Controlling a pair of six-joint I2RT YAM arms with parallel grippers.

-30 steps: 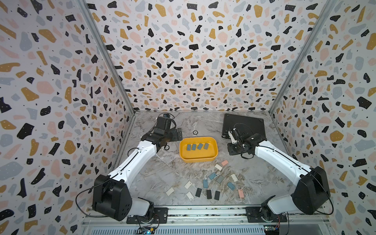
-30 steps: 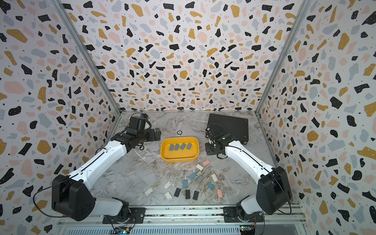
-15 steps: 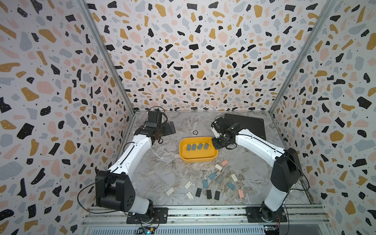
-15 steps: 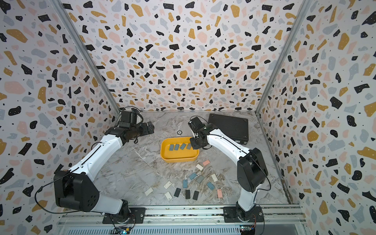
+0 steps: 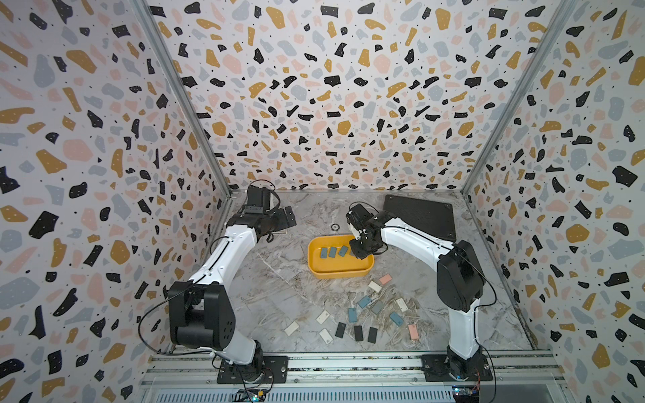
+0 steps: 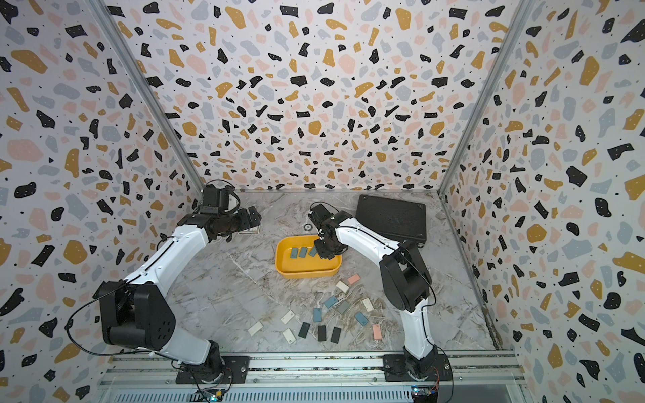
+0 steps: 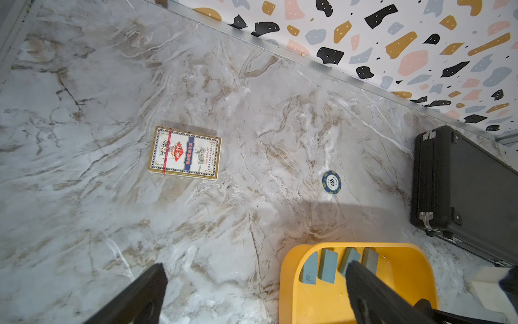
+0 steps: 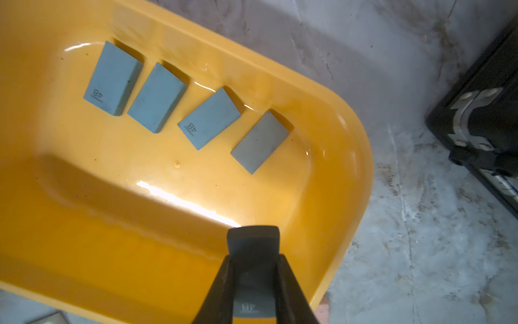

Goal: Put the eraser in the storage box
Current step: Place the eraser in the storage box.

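Over the right-hand end of the shallow yellow plastic storage box (image 8: 336,202), the right gripper (image 8: 253,261) is clenched on a dark grey rectangular eraser (image 8: 253,238). The fingers press on its two long sides, so its long axis runs along them and its free end pokes out past the tips toward the tub floor. Whether that end already touches the plastic cannot be told from these views. Bare yellow floor lies under and ahead of the held eraser, so a release here looks likely to land it inside.

Four grey-blue rectangular erasers (image 8: 208,117) lie flat in a row along the far wall of the tub, apart from the claw. The greyest one, at the row's end, is nearest and would be the one to bump if the arm pushed forward.

Well apart near the left wall, the left gripper (image 7: 256,268) hangs wide open and empty above the marble table, so the right arm is plainly the nearer. A printed card pack (image 7: 185,153), a small round poker chip (image 7: 331,182) and a black textured case with metal latches (image 7: 465,190) lie outside the tub and out of the way. Loose erasers (image 5: 364,300) of several colours are scattered on the near side of the table.
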